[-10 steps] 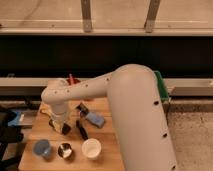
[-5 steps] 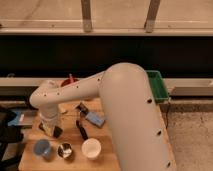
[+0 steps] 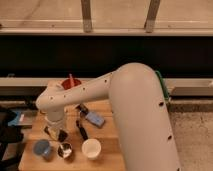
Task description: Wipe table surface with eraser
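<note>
The light-brown wooden table surface (image 3: 107, 150) fills the lower left of the camera view. My white arm reaches down from the right to its left part. The gripper (image 3: 55, 133) is low over the wood, just above the cups. A dark oblong shape (image 3: 56, 134) sits right at the gripper's tip; I cannot tell whether it is the black eraser or part of the gripper. Another small black item (image 3: 82, 108) lies next to the light-blue block (image 3: 95, 119), partly behind the arm.
A slender black-handled tool (image 3: 81, 129) lies right of the gripper. A blue cup (image 3: 41, 148), a metal cup (image 3: 64, 149) and a white cup (image 3: 91, 148) stand along the front edge. A red bowl (image 3: 70, 82) is at the back. Dark clutter (image 3: 7, 127) is off the left edge.
The arm has barely moved, keeping the gripper over the table's left part. The cups, block and tool have not moved.
</note>
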Robot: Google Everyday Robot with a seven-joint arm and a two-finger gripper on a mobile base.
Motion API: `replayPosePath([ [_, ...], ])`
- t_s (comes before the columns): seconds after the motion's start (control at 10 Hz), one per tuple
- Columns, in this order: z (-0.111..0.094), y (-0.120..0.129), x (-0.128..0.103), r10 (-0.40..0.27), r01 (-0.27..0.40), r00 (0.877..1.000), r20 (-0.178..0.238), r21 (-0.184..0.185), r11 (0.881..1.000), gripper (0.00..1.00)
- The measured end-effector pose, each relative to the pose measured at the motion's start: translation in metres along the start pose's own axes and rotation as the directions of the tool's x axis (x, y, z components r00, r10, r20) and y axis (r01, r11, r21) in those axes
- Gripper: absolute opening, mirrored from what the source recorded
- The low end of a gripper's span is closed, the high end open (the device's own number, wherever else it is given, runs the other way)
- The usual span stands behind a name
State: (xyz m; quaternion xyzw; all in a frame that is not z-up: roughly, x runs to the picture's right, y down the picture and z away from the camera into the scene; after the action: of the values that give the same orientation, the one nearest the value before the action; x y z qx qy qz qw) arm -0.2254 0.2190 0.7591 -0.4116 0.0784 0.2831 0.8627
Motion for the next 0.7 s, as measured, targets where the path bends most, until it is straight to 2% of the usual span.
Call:
replayPosePath([
  [0.2,-0.001,-0.035,-0.001,0.02,-0.02,1.0,-0.008,-0.006,1.0,0.0],
  [0.4,0.003,-0.053,-0.011,0.02,-0.02,1.0,-0.005,-0.019,1.0,0.0],
  [0.7,0.007,-0.047,-0.038,-0.017,0.018,1.0,0.015,-0.035,0.999,0.0],
])
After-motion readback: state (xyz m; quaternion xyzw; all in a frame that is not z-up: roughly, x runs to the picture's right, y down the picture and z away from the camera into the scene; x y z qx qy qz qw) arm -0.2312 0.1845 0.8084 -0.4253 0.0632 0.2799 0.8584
